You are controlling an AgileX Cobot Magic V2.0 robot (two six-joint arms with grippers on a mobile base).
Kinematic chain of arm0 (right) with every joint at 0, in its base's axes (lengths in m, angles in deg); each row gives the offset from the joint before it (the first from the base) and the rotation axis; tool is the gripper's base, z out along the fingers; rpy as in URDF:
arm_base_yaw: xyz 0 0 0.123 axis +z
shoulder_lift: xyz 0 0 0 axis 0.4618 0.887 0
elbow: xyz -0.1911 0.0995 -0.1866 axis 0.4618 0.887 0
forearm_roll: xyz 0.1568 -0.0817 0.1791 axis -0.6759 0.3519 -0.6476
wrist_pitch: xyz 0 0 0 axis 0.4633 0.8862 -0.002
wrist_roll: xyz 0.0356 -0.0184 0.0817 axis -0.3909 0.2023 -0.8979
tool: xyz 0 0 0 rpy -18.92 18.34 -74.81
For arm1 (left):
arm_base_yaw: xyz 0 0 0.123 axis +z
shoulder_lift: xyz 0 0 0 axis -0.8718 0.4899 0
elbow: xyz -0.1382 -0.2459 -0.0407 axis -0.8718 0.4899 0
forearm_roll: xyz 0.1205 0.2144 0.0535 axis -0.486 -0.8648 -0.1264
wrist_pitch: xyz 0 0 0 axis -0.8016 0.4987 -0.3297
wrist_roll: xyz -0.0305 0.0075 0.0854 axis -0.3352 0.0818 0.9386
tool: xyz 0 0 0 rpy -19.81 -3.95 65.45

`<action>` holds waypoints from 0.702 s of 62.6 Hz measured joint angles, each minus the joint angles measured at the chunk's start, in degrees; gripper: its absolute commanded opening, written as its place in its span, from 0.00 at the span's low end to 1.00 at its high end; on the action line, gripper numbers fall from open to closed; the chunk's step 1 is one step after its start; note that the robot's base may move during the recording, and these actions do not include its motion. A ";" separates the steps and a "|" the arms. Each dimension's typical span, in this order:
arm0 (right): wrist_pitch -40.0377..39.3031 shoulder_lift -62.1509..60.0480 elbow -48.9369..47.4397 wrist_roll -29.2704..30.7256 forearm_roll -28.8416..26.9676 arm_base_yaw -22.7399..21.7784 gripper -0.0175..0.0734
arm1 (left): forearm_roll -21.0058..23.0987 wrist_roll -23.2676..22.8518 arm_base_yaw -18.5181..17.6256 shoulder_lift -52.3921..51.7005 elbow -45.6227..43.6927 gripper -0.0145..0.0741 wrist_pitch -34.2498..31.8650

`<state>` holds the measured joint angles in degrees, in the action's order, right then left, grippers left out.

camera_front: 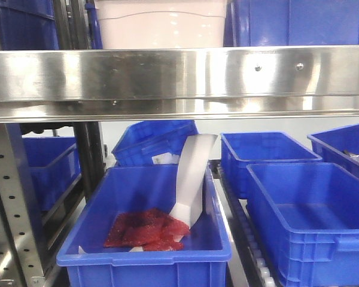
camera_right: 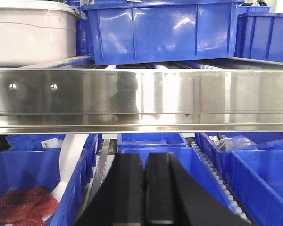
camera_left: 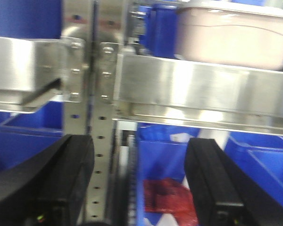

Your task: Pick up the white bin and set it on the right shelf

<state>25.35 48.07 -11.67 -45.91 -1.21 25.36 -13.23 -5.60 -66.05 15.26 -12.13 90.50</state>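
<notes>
White bin (camera_front: 160, 24) on steel shelf (camera_front: 179, 75) | left gripper (camera_left: 139, 183) agape | right gripper (camera_right: 144, 188) closed, empty

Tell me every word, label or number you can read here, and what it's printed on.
None can be read.
The white bin, the blue crates and the steel shelf rail carry no visible print.
A pale slip in a rear crate may hold marks, too small to read.
The left wrist view is blurred.

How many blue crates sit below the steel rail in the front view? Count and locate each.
6 blue crates: far left, behind the upright; front centre, holding red packets; tilted behind it; centre-right rear; front right; far right rear. More may be hidden.
</notes>
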 measured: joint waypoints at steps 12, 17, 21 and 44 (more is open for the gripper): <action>0.00 0.00 0.00 0.00 0.00 0.00 0.25 | 0.00 0.00 -4.93 0.00 0.00 0.03 0.00; 0.00 0.00 0.00 0.00 0.00 0.00 0.25 | 0.00 0.00 -5.07 0.00 0.00 0.03 0.00; 0.00 0.00 0.00 0.00 0.00 0.00 0.25 | 0.00 0.00 -3.78 0.00 0.00 0.03 0.00; 0.00 0.00 0.00 0.00 0.00 0.00 0.25 | 0.00 0.00 4.74 0.00 0.00 0.03 0.00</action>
<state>25.35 48.07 -11.67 -45.91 -1.21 25.36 -13.23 -5.60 -61.32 15.26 -12.13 90.50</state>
